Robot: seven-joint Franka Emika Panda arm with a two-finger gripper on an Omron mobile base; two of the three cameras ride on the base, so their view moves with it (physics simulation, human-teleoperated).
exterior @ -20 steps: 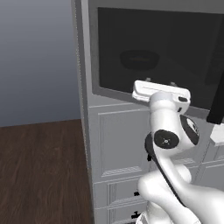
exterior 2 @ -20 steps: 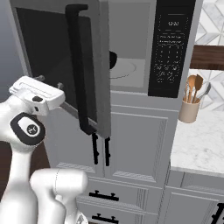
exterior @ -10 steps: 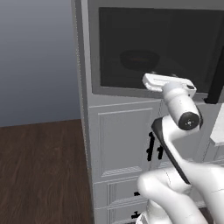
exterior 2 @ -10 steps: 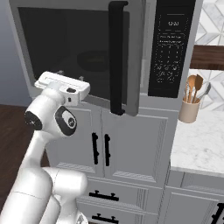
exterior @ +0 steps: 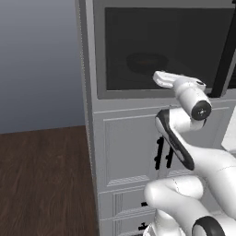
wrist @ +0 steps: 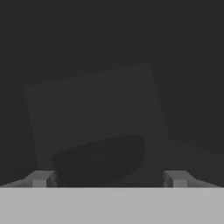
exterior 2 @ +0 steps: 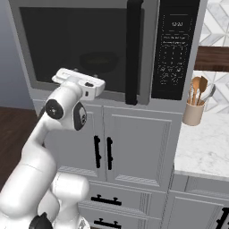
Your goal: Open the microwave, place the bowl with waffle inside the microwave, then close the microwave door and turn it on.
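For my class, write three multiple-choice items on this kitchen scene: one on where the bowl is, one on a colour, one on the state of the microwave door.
1. Where is the bowl?
A. On the marble counter
B. Inside the microwave, behind the glass
C. On the wooden floor

2. What colour is the door's long bar handle?
A. Black
B. White
C. Red

3. How does the microwave door stand?
A. Swung wide open
B. Taken off
C. Nearly shut, slightly ajar

Answers:
1 B: a dark round shape shows dimly through the window in both base views.
2 A: the vertical bar beside the control strip is black.
3 C: the glass panel stands slightly off the frame, with the open tool facing it.
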